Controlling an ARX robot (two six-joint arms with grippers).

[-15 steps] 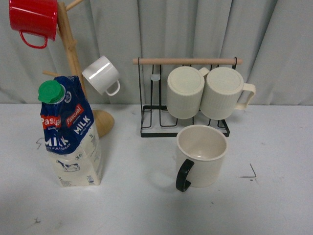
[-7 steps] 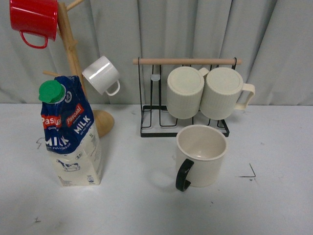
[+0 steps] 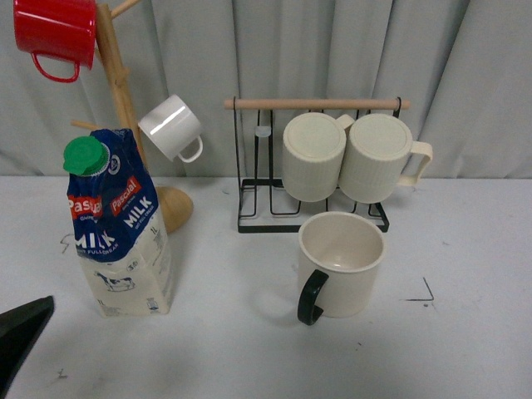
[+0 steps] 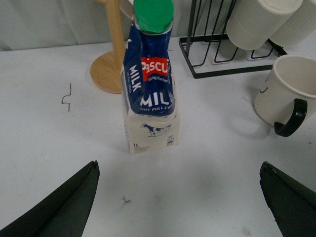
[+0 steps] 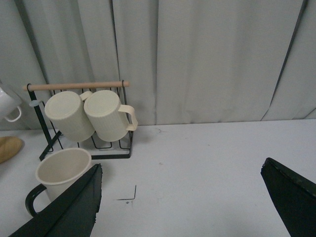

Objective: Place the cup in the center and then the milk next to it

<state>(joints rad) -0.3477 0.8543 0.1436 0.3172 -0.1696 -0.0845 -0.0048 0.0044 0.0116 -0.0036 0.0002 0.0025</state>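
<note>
The cup (image 3: pixel 342 264), wide and cream with a black handle facing me, stands upright on the white table in front of the rack. It also shows in the left wrist view (image 4: pixel 291 94) and the right wrist view (image 5: pixel 59 173). The milk (image 3: pixel 120 229), a blue-and-cream carton with a green cap, stands upright at the left, and shows in the left wrist view (image 4: pixel 150 94). My left gripper (image 4: pixel 180 197) is open and empty, short of the milk; one finger (image 3: pixel 21 337) shows at the lower left corner. My right gripper (image 5: pixel 180 197) is open and empty, to the right of the cup.
A black wire rack (image 3: pixel 312 216) with a wooden bar holds two ribbed cream mugs (image 3: pixel 314 156) (image 3: pixel 378 158) behind the cup. A wooden mug tree (image 3: pixel 125 108) behind the milk carries a red mug (image 3: pixel 56 29) and a small white mug (image 3: pixel 170 126). A black corner mark (image 3: pixel 426 293) lies right of the cup.
A dark finger of my left gripper has come into the lower left corner of the front view. The cup and the milk have not moved.
</note>
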